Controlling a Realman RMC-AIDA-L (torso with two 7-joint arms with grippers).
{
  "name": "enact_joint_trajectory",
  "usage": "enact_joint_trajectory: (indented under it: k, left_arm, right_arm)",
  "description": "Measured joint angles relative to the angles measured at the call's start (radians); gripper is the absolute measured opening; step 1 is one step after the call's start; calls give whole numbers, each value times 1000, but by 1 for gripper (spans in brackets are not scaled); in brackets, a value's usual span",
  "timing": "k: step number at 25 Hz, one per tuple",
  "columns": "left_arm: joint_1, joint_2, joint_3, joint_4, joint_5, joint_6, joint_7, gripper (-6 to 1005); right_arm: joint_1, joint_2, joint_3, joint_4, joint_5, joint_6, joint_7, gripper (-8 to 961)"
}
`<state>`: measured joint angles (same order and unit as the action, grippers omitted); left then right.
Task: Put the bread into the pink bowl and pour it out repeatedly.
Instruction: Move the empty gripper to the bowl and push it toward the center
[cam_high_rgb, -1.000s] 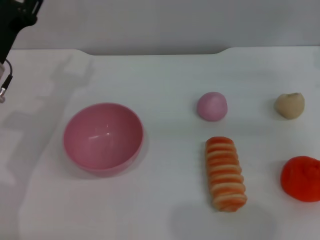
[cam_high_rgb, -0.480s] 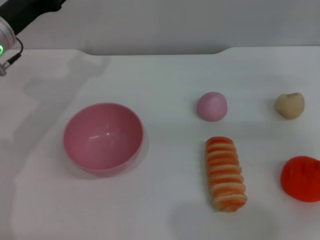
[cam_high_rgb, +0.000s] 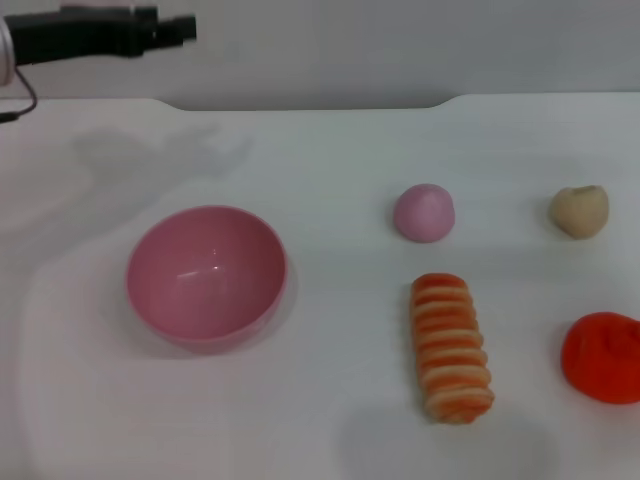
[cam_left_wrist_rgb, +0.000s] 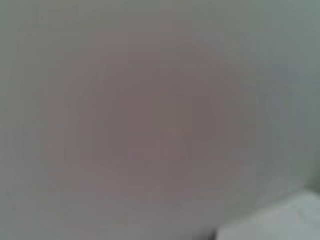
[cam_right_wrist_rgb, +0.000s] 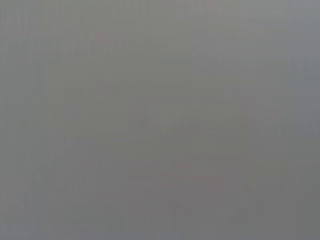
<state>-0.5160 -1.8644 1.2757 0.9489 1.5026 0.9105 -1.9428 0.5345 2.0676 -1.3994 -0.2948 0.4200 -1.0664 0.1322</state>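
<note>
Head view, bread (cam_high_rgb: 451, 346) between pink ball (cam_high_rgb: 424, 212), red-orange lump (cam_high_rgb: 602, 357), left claw (cam_high_rgb: 183, 28) perhaps high.

bread (cam_high_rgb: 451, 347) right of empty pink bowl (cam_high_rgb: 207, 276), well apart

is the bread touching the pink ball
Apart. The head view shows bare white table between the bread and the pink ball.

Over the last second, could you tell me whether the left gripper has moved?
Yes. The left gripper has swung rightward along the table's far edge, now above and beyond the pink bowl, which stayed put.
</note>
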Motion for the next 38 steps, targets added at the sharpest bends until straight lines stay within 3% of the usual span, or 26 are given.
enact_joint_trajectory:
  k: [1,4,10,14,15,29,38]
  left_arm:
    - [-33,-8,-120,40,246,171,-156,620]
    - [-48,-22,-210,73,365,311,-227,620]
    - [-44,-28,-227,132,505,388,-336,621]
    - [-41,-51,-227,136,593,391,-362,622]
    - [-38,-66,-227,129,636,380,-358,622]
    - [14,-102,-227,107,680,376,-322,624]
    - [42,-111,-217,99,682,349,-309,612]
  right_arm:
    - [-2,0,0,0,0,0,0,635]
    - [-7,-1,1,-2,-1,0,-2,635]
    - [-13,-1,0,0,-2,-11,-3,635]
    - [-16,-1,-7,-1,-3,-12,-3,634]
    - [-17,-1,-7,-2,-3,-12,-3,634]
    - [-21,-1,-13,-8,-9,-14,-1,635]
    - [-18,0,-13,-9,-13,-14,1,634]
